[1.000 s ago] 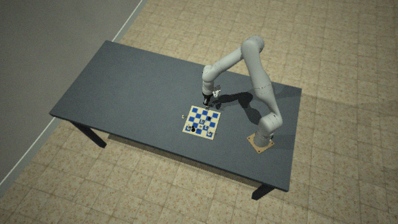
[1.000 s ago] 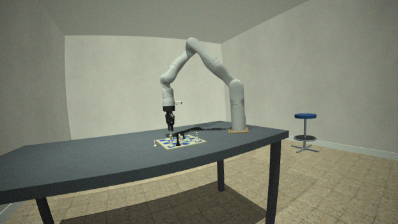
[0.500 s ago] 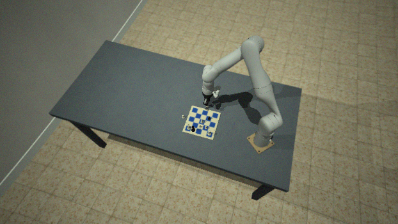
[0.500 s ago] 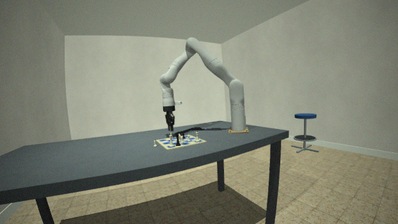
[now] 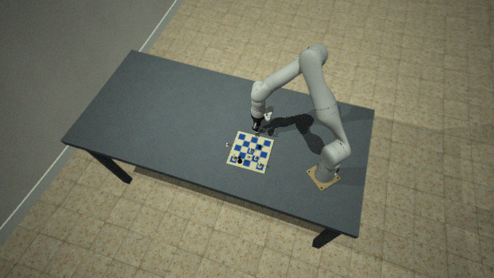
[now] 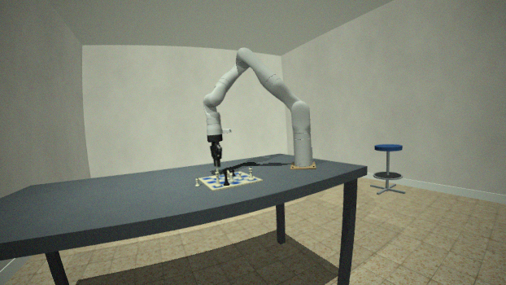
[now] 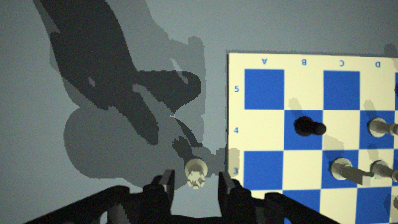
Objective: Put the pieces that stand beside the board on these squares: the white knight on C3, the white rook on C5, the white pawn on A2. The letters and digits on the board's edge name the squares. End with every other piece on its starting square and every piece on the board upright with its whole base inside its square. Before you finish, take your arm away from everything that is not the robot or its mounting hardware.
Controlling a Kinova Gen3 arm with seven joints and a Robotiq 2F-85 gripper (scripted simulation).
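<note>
Straddling a glossy cream turned piece [image 7: 195, 173], the black claw [image 7: 195, 187] stands apart, gripping nothing.

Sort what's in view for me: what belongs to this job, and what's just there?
Belongs to the job:
- board
- white piece off the board, standing between the fingers of the open gripper
- second white piece beside the board

Just there:
- black piece on B4, to be left in place
- blue stool on the floor
</note>
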